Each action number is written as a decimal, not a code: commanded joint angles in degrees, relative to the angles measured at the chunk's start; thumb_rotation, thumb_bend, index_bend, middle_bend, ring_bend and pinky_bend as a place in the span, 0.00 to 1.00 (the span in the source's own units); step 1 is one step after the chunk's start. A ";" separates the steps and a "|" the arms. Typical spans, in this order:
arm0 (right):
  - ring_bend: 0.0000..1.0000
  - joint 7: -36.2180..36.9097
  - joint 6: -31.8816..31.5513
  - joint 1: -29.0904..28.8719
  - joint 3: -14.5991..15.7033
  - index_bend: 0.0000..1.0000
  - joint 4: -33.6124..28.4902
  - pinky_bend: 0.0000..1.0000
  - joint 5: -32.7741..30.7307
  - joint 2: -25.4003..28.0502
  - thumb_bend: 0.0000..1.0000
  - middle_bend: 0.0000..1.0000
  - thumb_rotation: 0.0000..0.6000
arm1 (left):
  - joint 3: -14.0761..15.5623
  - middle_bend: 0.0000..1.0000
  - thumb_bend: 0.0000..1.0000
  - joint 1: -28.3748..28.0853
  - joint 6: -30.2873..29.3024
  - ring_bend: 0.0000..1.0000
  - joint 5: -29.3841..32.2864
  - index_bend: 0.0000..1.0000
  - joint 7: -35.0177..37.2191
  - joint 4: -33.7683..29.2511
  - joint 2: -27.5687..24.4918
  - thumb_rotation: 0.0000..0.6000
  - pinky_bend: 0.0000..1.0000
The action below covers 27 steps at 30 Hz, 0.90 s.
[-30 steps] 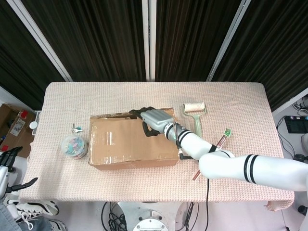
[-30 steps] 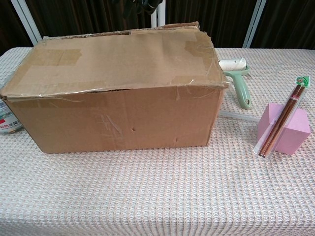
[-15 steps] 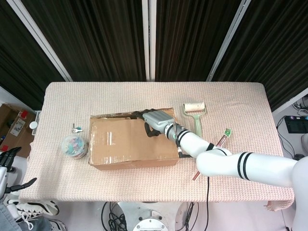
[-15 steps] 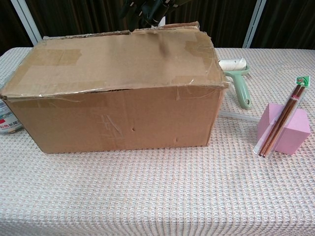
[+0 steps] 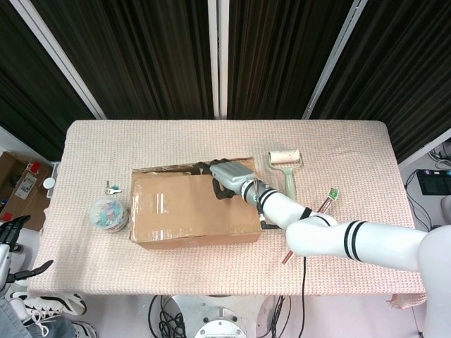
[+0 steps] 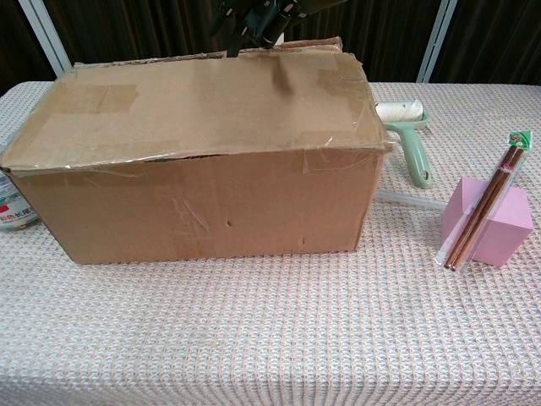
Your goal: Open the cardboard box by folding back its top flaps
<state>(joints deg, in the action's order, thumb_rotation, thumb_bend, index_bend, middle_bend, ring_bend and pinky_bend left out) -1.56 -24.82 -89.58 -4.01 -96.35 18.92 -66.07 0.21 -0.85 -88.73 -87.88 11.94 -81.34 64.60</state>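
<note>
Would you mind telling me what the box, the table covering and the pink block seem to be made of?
The box looks like matte brown cardboard with glossy clear tape strips, scuffed and creased. The table covering appears to be a woven, waffle-textured fabric in pale pink-white. The pink block has a smooth, even surface; plastic, foam or painted wood, I cannot tell.

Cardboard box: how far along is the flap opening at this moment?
Done: nothing visible; the cardboard box has its top flaps lying flat and closed in both views. In hand: the right hand is on the far top edge of the box, fingers at the rear flap; whether they are hooked under it cannot be told. Left: folding back every flap. The left hand shows only in the head view, at its left edge.
</note>
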 commanded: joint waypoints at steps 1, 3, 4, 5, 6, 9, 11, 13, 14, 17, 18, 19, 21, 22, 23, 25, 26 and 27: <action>0.00 1.38 -1.51 1.71 -1.36 0.00 -0.92 0.00 2.07 0.62 0.93 0.28 1.00 | 0.01 0.15 0.00 0.01 0.05 0.14 -0.06 0.12 0.10 0.04 0.01 0.65 0.24; 0.00 2.35 -2.19 3.03 -2.33 0.00 -1.63 0.00 3.57 1.34 0.93 0.32 1.00 | -0.02 0.15 0.00 0.00 0.02 0.14 -0.16 0.12 0.27 0.14 0.14 0.65 0.24; 0.00 2.78 -2.47 3.64 -2.79 0.00 -1.98 0.00 4.25 1.72 0.93 0.34 1.00 | -0.02 0.15 0.00 -0.01 0.03 0.14 -0.21 0.12 0.33 0.19 0.19 0.65 0.24; 0.00 3.29 -2.69 4.28 -3.33 0.00 -2.37 0.00 4.94 2.16 0.93 0.36 1.00 | 0.03 0.15 0.00 -0.03 0.06 0.14 -0.33 0.12 0.31 0.25 0.25 0.65 0.24; 0.00 3.92 -2.89 4.98 -4.00 0.00 -2.82 0.00 5.64 2.69 0.93 0.36 1.00 | -0.01 0.15 0.00 -0.09 0.12 0.14 -0.35 0.12 0.39 0.30 0.25 0.65 0.24; 0.00 6.68 -3.05 7.79 -6.80 0.00 -4.71 0.00 8.28 4.85 0.93 0.39 1.00 | -0.03 0.15 0.00 -0.22 0.29 0.14 -0.47 0.12 0.53 0.13 0.24 0.65 0.24; 0.00 9.04 -1.88 9.90 -8.95 0.00 -6.13 0.00 10.11 6.94 0.93 0.41 1.00 | -0.11 0.15 0.00 -0.33 0.35 0.14 -0.56 0.12 0.55 -0.18 0.13 0.65 0.24; 0.00 11.17 -0.68 12.12 -11.02 0.00 -7.37 0.00 12.22 9.14 0.94 0.43 1.00 | -0.21 0.15 0.00 -0.42 0.31 0.14 -0.64 0.12 0.66 -0.54 0.01 0.65 0.24; 0.00 11.94 -0.47 13.12 -11.84 0.00 -7.84 0.00 13.26 9.94 0.94 0.45 1.00 | -0.24 0.15 0.00 -0.46 0.31 0.14 -0.69 0.12 0.74 -0.71 -0.05 0.65 0.24; 0.00 15.06 0.75 16.60 -14.69 0.00 -9.43 0.00 16.37 12.46 0.94 0.47 1.00 | -0.28 0.15 0.00 -0.65 0.50 0.14 -0.83 0.12 0.86 -1.31 -0.33 0.65 0.24; 0.00 16.12 1.78 17.57 -15.52 0.00 -9.85 0.00 17.20 13.28 0.94 0.48 1.00 | -0.29 0.15 0.00 -0.72 0.53 0.14 -0.91 0.12 0.76 -1.50 -0.43 0.65 0.24; 0.01 17.62 3.76 18.80 -16.65 0.00 -10.30 0.00 18.21 14.46 0.93 0.49 1.00 | -0.31 0.15 0.00 -0.80 0.55 0.14 -1.02 0.12 0.57 -1.79 -0.59 0.65 0.24; 0.03 19.99 6.92 20.74 -18.69 0.00 -10.86 0.00 19.73 16.05 0.93 0.50 1.00 | -0.39 0.15 0.00 -0.91 0.45 0.14 -1.20 0.12 0.26 -2.32 -0.82 0.65 0.24; 0.04 21.45 8.44 22.29 -20.35 0.00 -11.31 0.00 21.01 16.79 0.93 0.51 1.00 | -0.46 0.15 0.00 -0.97 0.34 0.14 -1.31 0.12 0.10 -2.67 -0.96 0.65 0.24; 0.04 22.42 9.21 23.61 -21.69 0.00 -11.75 0.00 22.14 17.19 0.93 0.51 1.00 | -0.52 0.15 0.00 -1.02 0.25 0.14 -1.39 0.12 0.02 -2.97 -1.06 0.65 0.24; 0.04 24.32 10.80 26.93 -24.87 0.00 -13.13 0.00 25.16 17.98 0.93 0.51 1.00 | -0.61 0.15 0.00 -1.11 0.12 0.14 -1.55 0.12 -0.17 -3.61 -1.31 0.65 0.24; 0.04 25.08 11.66 28.40 -26.23 0.00 -13.83 0.00 26.47 18.34 0.93 0.51 1.00 | -0.63 0.15 0.00 -1.15 0.11 0.14 -1.61 0.12 -0.30 -3.86 -1.40 0.65 0.24; 0.04 25.80 12.55 29.88 -27.61 0.00 -14.59 0.00 27.73 18.67 0.93 0.51 1.00 | -0.64 0.15 0.00 -1.19 0.13 0.14 -1.64 0.12 -0.47 -4.07 -1.48 0.65 0.24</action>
<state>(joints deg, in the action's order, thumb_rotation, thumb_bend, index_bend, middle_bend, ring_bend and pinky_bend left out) 21.29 -15.38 -63.85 -27.55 -108.66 42.80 -49.18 -0.40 -1.98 -88.58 -89.46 11.57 -85.30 63.21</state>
